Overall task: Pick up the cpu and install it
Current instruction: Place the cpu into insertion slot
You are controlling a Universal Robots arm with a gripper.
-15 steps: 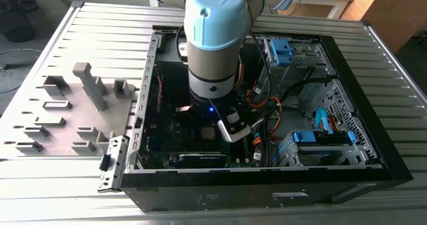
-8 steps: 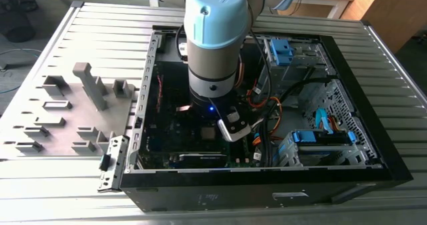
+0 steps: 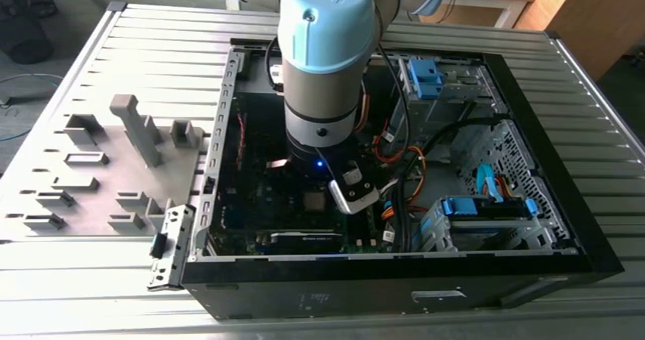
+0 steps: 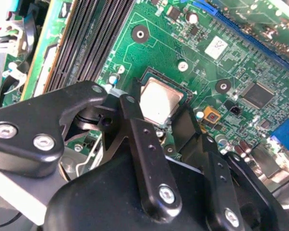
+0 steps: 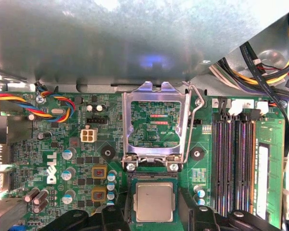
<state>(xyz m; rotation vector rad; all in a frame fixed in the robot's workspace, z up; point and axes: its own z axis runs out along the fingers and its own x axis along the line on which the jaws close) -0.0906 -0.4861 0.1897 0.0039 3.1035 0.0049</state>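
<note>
Your gripper (image 4: 160, 114) hangs low over the motherboard (image 4: 149, 53) with its fingers (image 4: 130, 113) spread, one on each side of the cpu (image 4: 159, 98), clamping nothing. The cpu lies seated flat on the motherboard, and in the first wrist view the hinged metal frame (image 5: 126, 125) stands swung open just beside it. In the exterior view the arm (image 3: 322, 68) reaches down into the computer case (image 3: 403, 287), the cpu shows at about 6 o'clock from the arm's lower end, and grey blocks (image 3: 136, 128) stand at the case's 9 o'clock.
</note>
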